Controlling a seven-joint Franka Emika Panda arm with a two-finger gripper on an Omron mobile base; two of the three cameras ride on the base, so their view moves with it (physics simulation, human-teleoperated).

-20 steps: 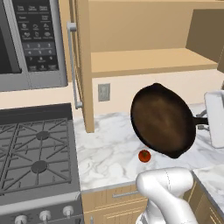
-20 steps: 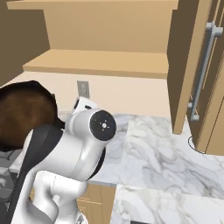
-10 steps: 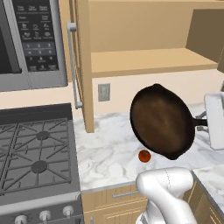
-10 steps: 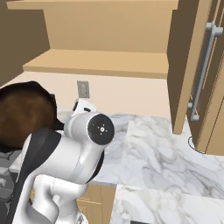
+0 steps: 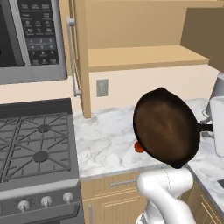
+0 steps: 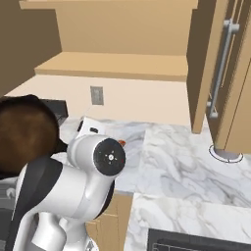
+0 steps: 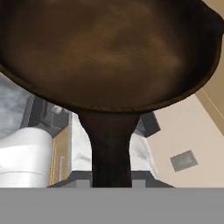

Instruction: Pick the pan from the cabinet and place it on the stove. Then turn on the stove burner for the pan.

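The pan [image 5: 165, 127] hangs tilted in the air above the marble counter [image 5: 105, 140], its dark brown inside facing the left base camera. Its thin black handle [image 5: 205, 127] runs right into my gripper [image 5: 211, 127], which is shut on it. From the hand camera the handle [image 7: 111, 148] runs from the gripper [image 7: 111, 181] up to the pan bowl [image 7: 109, 48]. The pan [image 6: 24, 132] also shows at the left edge, beside my arm. The stove [image 5: 35, 144] lies to the left. The cabinet [image 5: 140, 57] stands open, its shelf bare.
A microwave [image 5: 30, 39] hangs above the stove, and silver knobs [image 5: 46, 201] line the stove's front. A small red thing [image 5: 139, 147] sits on the counter under the pan. The open cabinet door [image 5: 76, 57] juts out between stove and shelf; another door [image 6: 215, 63] stands on the right.
The pan has sunk slightly and drifted a little to the right in the left base view. The grip on its handle is unchanged.
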